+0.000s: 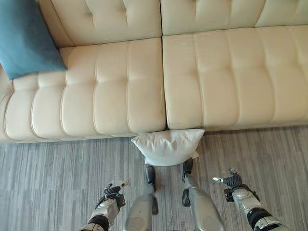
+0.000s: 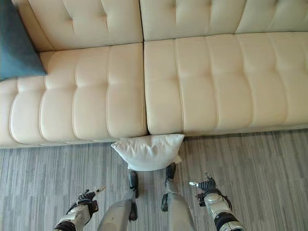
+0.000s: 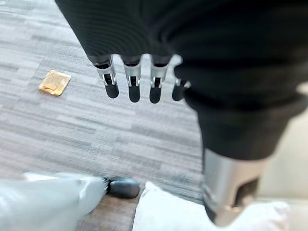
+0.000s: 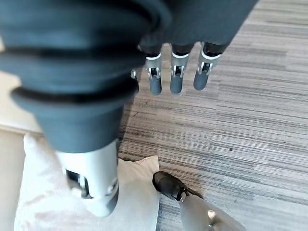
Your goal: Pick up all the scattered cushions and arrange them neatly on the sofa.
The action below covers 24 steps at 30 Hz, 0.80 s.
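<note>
A white cushion (image 1: 168,147) lies on the grey floor, pressed against the front edge of the cream sofa (image 1: 226,77) at the seam between its two seats. A teal cushion (image 1: 26,38) leans in the sofa's far left corner. My left hand (image 1: 111,192) hangs low over the floor, left of and nearer than the white cushion, fingers (image 3: 134,86) straight and holding nothing. My right hand (image 1: 233,183) hangs on the other side, right of the cushion, fingers (image 4: 174,79) also straight and holding nothing. The white cushion (image 3: 163,214) (image 4: 48,192) shows beyond both thumbs.
The sofa's two wide seats stretch across the far side, bare apart from the teal cushion. Striped grey carpet (image 1: 48,178) lies around both hands. A small tan scrap (image 3: 55,82) lies on the floor in the left wrist view.
</note>
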Tool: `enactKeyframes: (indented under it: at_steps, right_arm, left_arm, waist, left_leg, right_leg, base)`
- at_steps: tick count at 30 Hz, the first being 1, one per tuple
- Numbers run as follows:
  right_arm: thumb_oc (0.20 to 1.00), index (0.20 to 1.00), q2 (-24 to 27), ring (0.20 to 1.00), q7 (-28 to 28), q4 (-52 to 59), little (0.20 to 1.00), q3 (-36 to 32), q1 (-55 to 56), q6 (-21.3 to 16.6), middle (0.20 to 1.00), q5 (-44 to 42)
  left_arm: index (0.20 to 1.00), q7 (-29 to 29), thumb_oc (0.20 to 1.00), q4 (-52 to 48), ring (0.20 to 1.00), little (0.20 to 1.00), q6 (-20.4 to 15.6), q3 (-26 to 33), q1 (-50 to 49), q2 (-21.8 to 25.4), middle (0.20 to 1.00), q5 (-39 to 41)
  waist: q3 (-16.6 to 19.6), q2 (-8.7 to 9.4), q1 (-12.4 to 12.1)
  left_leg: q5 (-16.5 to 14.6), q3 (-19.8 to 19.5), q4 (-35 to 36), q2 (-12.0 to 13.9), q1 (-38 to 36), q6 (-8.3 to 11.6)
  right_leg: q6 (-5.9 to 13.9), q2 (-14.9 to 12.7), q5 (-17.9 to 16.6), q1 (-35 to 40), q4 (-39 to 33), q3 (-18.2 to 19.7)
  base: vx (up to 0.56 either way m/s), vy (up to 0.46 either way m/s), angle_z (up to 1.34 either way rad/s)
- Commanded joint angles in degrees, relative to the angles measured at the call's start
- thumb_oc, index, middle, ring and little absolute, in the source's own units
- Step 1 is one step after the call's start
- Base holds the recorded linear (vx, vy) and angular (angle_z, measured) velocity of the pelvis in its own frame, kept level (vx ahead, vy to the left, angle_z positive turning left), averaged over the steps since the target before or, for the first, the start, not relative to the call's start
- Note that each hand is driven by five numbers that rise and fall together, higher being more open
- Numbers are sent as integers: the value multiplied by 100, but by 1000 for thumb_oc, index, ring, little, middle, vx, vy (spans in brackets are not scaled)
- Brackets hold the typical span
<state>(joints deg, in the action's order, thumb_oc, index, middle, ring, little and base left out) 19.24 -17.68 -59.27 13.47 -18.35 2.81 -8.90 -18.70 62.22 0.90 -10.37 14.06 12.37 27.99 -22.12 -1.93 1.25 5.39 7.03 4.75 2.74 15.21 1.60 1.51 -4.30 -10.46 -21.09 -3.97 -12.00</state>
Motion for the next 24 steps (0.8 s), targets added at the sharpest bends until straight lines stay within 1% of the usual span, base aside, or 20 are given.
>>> enactKeyframes:
  at_steps: [1,2,3,4,5,6,7,10,11,12,14,17,18,19,20,21,22,23,24]
  right_arm:
    - [1000,1000,197,1000,-422,-220,1000,42,-968,-258,1000,-978]
    - [1000,1000,198,1000,-421,-223,1000,41,-975,-258,1000,-978]
    - [1000,1000,261,1000,-515,-183,1000,36,-1264,-323,1000,-1133]
    - [1000,1000,280,1000,-536,-238,1000,123,-1709,-350,1000,-1297]
    - [1000,1000,281,1000,-534,-244,1000,122,-1722,-351,1000,-1298]
    - [1000,1000,378,1000,-649,-215,1000,293,-2209,-415,1000,-1385]
    - [1000,1000,380,1000,-647,-219,1000,290,-2232,-415,1000,-1386]
    - [1000,1000,358,1000,-601,-274,1000,548,-2864,-481,1000,-1655]
    - [1000,1000,348,1000,-595,-286,1000,622,-3020,-502,1000,-1727]
    - [1000,1000,349,1000,-594,-288,1000,622,-3026,-502,1000,-1727]
    - [1000,1000,323,1000,-634,-223,1000,940,-3555,-582,1000,-1776]
    - [1000,1000,239,1000,-622,-14,1000,1199,-3833,-687,1000,-1858]
    - [1000,1000,203,1000,-612,89,1000,1255,-3867,-754,1000,-1914]
    - [1000,1000,168,1000,-581,231,1000,1289,-3953,-825,1000,-1981]
    - [1000,1000,162,1000,-581,230,1000,1293,-3929,-824,1000,-1982]
    - [511,511,47,511,-563,430,511,1244,-3906,-979,511,-2179]
    - [200,200,-67,200,-515,553,200,1161,-3939,-1114,200,-2418]
    - [200,200,-138,200,-451,656,200,1095,-3901,-1210,200,-2592]
    - [200,200,-300,200,-398,826,200,948,-3857,-1403,200,-2950]
  left_arm:
    - [1000,-365,1000,237,1000,1000,-158,-209,1176,262,1000,-28]
    - [1000,-364,1000,240,1000,1000,-158,-208,1183,263,1000,-28]
    - [1000,-419,1000,243,1000,1000,-165,-282,1470,328,1000,35]
    - [1000,-462,1000,303,1000,1000,-140,-385,1928,347,1000,102]
    - [1000,-461,1000,308,1000,1000,-141,-383,1940,349,1000,102]
    - [1000,-521,1000,325,1000,1000,-139,-563,2407,458,1000,148]
    - [1000,-520,1000,329,1000,1000,-139,-558,2430,462,1000,148]
    - [1000,-572,1000,312,1000,1000,-148,-804,3206,548,1000,186]
    - [1000,-580,1000,257,1000,1000,-155,-870,3404,508,1000,205]
    - [1000,-579,1000,258,1000,1000,-155,-869,3410,509,1000,206]
    - [1000,-615,1000,-71,1000,1000,-295,-1169,3951,377,1000,281]
    - [1000,-636,1000,-506,1000,1000,-396,-1444,4175,311,1000,181]
    - [1000,-665,1000,-703,1000,1000,-451,-1527,4205,258,1000,170]
    - [1000,-704,1000,-982,1000,1000,-543,-1608,4249,228,1000,117]
    - [1000,-707,1000,-987,1000,1000,-540,-1612,4222,222,1000,116]
    - [771,-672,771,-1306,771,771,-638,-1732,4163,41,771,189]
    - [551,-610,551,-1465,551,551,-724,-1782,4144,-76,551,309]
    - [200,-556,200,-1585,200,200,-766,-1811,4095,-157,200,368]
    - [200,-493,200,-1888,200,200,-861,-1871,4000,-300,200,442]
  waist:
    - [-439,160,56]
    - [-414,161,55]
    - [-569,160,69]
    - [-766,159,86]
    - [-752,160,88]
    - [-768,163,130]
    - [-768,165,131]
    - [-768,164,200]
    - [-768,151,218]
    - [-768,151,219]
    - [-768,117,265]
    - [-768,132,271]
    - [-768,130,265]
    - [-768,125,259]
    - [-768,126,256]
    - [-768,105,241]
    - [-768,89,235]
    - [-768,83,233]
    - [-768,55,222]
  left_leg:
    - [-91,-149,-709,18,939,65]
    - [-86,-148,-719,17,981,63]
    - [-126,-175,-899,10,1229,62]
    - [-173,-238,-1149,-10,1652,60]
    - [-166,-239,-1161,-12,1690,58]
    - [-289,-270,-1497,-42,2275,49]
    - [-283,-269,-1523,-44,2322,46]
    - [-445,-353,-2079,-106,3223,15]
    - [-492,-367,-2233,-123,3461,11]
    - [-498,-368,-2249,-124,3475,11]
    - [-681,-401,-2850,-202,4261,-33]
    - [-834,-380,-3379,-231,4869,-89]
    - [-925,-399,-3548,-244,5011,-94]
    - [-926,-400,-3653,-264,5214,-125]
    - [-967,-406,-3665,-262,5171,-114]
    - [-1003,-398,-3771,-312,5369,-132]
    - [-1002,-392,-3781,-343,5434,-139]
    - [-1005,-393,-3779,-354,5476,-151]
    - [-977,-385,-3756,-370,5515,-179]
  right_leg:
    - [153,-216,1143,-690,1107,520]
    - [152,-218,1135,-730,1110,523]
    - [156,-226,1149,-955,1227,556]
    - [139,-216,1181,-1344,1407,619]
    - [138,-219,1171,-1379,1412,620]
    - [138,-242,1230,-1994,1755,697]
    - [136,-246,1221,-2038,1773,702]
    - [113,-278,1348,-2910,2321,838]
    - [110,-301,1392,-3138,2473,869]
    - [110,-303,1398,-3153,2489,871]
    - [78,-348,1533,-3932,3041,1027]
    - [32,-356,1599,-4530,3465,1131]
    - [30,-352,1673,-4680,3631,1173]
    - [21,-360,1656,-4886,3720,1195]
    - [31,-355,1696,-4847,3737,1200]
    - [25,-360,1730,-5062,3849,1242]
    - [29,-367,1727,-5128,3852,1254]
    - [29,-368,1736,-5170,3852,1263]
    - [21,-377,1713,-5216,3832,1263]
  base:
    - [-101,40,11]
    - [-47,28,11]
    - [-57,24,6]
    - [-58,24,-1]
    - [-23,43,-4]
    - [3,33,-4]
    - [20,35,-1]
    - [15,12,3]
    - [0,0,0]
    - [36,11,0]
    - [43,16,13]
    - [42,26,13]
    - [38,14,3]
    - [46,12,-1]
    - [42,17,-5]
    - [44,19,-1]
    - [36,22,3]
    - [2,30,2]
    - [0,0,0]
